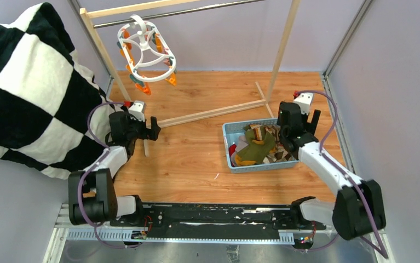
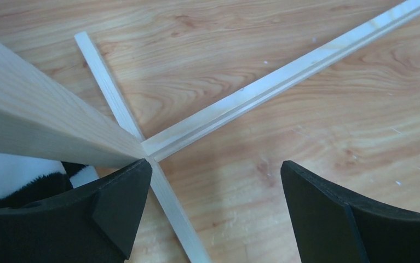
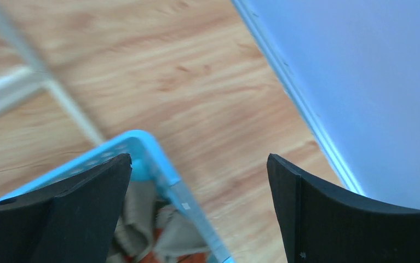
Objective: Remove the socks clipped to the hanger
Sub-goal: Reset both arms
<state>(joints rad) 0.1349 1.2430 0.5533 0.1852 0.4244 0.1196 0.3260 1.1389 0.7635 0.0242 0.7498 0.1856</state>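
Note:
The white oval hanger (image 1: 137, 39) hangs from the rack's metal rod at the back left, its orange and teal clips dangling with no sock on them. The socks (image 1: 259, 143) lie heaped in a light-blue basket (image 1: 228, 148) at centre right: olive, brown, argyle and red ones. My right gripper (image 1: 295, 130) (image 3: 197, 159) hovers open over the basket's far right corner, nothing between its fingers; a taupe sock (image 3: 136, 219) shows below. My left gripper (image 1: 151, 131) (image 2: 213, 164) stands open and empty, low over the rack's base joint.
The wooden rack has an upright post (image 2: 43, 115) and floor bars (image 2: 262, 82) crossing right under my left fingers. A black-and-white checkered blanket (image 1: 27, 93) drapes at the left. Grey walls (image 3: 372, 82) close in the right side and the back.

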